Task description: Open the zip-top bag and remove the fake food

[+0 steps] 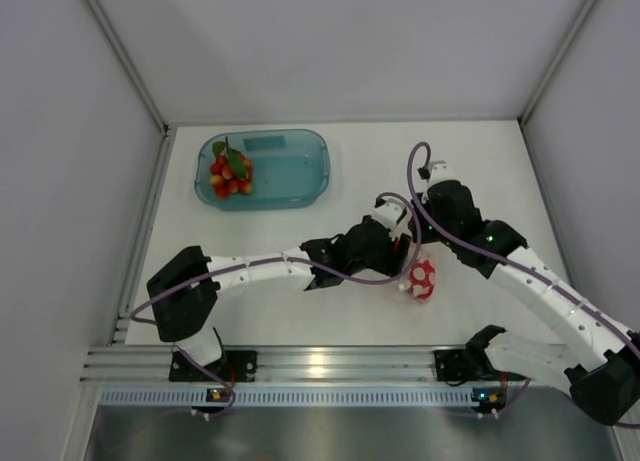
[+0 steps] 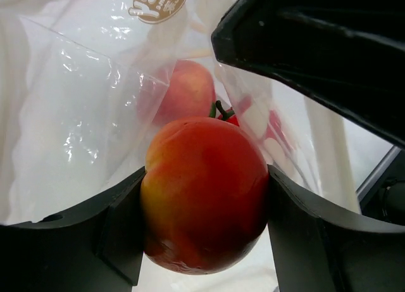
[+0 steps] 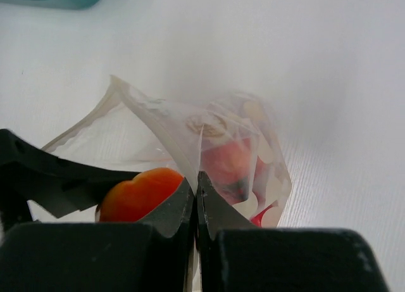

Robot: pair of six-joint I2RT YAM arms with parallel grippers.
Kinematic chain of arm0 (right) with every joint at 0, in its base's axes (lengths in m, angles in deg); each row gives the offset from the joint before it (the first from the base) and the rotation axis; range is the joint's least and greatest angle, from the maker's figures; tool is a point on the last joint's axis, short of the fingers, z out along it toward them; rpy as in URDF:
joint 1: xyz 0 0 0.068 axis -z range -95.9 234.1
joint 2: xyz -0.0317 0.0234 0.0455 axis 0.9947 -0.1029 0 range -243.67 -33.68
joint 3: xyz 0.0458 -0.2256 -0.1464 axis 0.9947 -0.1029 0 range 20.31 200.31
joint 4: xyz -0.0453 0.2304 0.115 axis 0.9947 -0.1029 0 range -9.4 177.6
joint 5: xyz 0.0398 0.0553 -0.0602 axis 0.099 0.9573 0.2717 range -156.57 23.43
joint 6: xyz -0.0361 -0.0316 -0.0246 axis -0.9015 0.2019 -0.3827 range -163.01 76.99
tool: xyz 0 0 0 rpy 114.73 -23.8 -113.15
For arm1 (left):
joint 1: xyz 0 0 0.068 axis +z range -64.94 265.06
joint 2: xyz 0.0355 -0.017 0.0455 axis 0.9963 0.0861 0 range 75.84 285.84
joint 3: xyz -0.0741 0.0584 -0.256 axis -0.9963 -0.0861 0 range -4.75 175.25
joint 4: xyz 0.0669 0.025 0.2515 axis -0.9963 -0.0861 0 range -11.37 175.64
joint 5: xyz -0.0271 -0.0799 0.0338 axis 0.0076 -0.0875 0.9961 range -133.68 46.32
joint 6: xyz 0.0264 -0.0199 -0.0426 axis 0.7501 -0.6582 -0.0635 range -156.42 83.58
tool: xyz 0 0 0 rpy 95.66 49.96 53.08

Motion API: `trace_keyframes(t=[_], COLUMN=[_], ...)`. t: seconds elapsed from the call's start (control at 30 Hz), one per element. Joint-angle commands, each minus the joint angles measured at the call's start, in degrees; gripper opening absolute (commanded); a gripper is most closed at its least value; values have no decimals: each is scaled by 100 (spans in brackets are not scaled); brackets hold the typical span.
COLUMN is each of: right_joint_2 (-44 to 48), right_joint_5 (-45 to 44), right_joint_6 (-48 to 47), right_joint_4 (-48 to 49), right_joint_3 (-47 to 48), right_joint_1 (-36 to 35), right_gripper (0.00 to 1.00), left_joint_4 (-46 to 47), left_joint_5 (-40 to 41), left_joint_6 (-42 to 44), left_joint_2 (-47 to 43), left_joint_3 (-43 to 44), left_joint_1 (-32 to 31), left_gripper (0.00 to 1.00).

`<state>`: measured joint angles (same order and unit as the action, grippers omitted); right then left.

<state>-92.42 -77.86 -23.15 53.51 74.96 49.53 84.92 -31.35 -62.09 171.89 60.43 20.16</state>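
Left gripper [image 2: 205, 209]: closed on an orange-red fruit [image 2: 202, 178], which is clamped between both fingers at its widest part.
Right gripper [image 3: 196, 200]: shut on a fold of the zip-top bag [image 3: 218, 124] at its rim, by which the mouth is held up and open.
Held fruit's place: at the bag's mouth, just beside the right gripper; whether it is wholly clear of the film cannot be told.
Left in the bag: a second reddish piece [image 2: 186, 89] and a red piece with a green stem [image 2: 228, 116] are seen through the plastic beyond the held fruit.
Deciding relation: the bag's body lies straight ahead of the left gripper, so the way out is judged to be backward along that gripper's own line, away from the right gripper's pinch.
Drop-off: the teal tray [image 1: 290, 171], with the berry cluster [image 1: 230, 173] in it, lies well apart, up and to the left in the top view; the left arm is the nearer one.
Risk: the floppy film may be dragged along if it catches on the fruit.
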Motion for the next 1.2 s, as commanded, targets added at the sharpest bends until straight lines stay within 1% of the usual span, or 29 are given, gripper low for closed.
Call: trace_keyframes(t=[0.0, 0.17, 0.43, 0.57, 0.7, 0.73, 0.8, 0.83, 0.87, 0.9, 0.97, 1.0, 1.07, 1.1, 1.13, 1.17], right_joint_2=[-85, -269, -384, -454, -437, -419, -375, -349, -314, -253, -173, -103, -33, 46, 73, 108], right_joint_5=[-172, 3, 171, 223, 268, 276, 215, 189, 128, 92, 39, 39, 39, 39, 39, 30], right_joint_6=[-298, -281, 36, 176, 334, 343, 370, 378, 370, 361, 370, 361, 378, 370, 370, 370], right_joint_4=[130, 200, 648, 789, 939, 939, 913, 886, 877, 834, 790, 772, 702, 693, 649, 623], right_joint_3=[370, 318, -200, -359, -473, -482, -482, -482, -473, -482, -482, -482, -473, -473, -473, -473], right_joint_1=[90, 126, 117, 126, 126, 126, 126, 126, 126, 126, 126, 126, 126, 126, 117, 126], right_gripper=[0, 0, 0, 0, 0, 0, 0, 0, 0, 0, 0, 0, 0, 0, 0, 0], left_joint_4=[730, 897, 1485, 1661, 1706, 1706, 1697, 1671, 1444, 1338, 1197, 1179, 1135, 1039, 1003, 968], left_joint_5=[-302, 48, 594, 1033, 1674, 2049, 2534, 3059, 3351, 3519, 3504, 3408, 3049, 2925, 2845, 2670], left_joint_6=[299, 247, 27, -69, -122, -131, -88, -44, 0, 9, -8, -25, -113, -131, -149, -131], left_joint_2=[-455, -973, -2018, -2397, -2652, -2740, -2811, -2855, -2846, -2846, -2837, -2864, -2838, -2811, -2724, -2654], left_joint_3=[-208, -541, -1069, -1297, -1412, -1430, -1456, -1413, -1351, -1290, -1210, -1228, -1202, -1158, -1114, -974], left_joint_1=[-5, -5, -5, -5, -5, -13, -5, 4, 4, 65, 258, 555, 916, 1310, 1514, 1873], left_gripper=[0, 0, 0, 0, 0, 0, 0, 0, 0, 0, 0, 0, 0, 0, 0, 0])
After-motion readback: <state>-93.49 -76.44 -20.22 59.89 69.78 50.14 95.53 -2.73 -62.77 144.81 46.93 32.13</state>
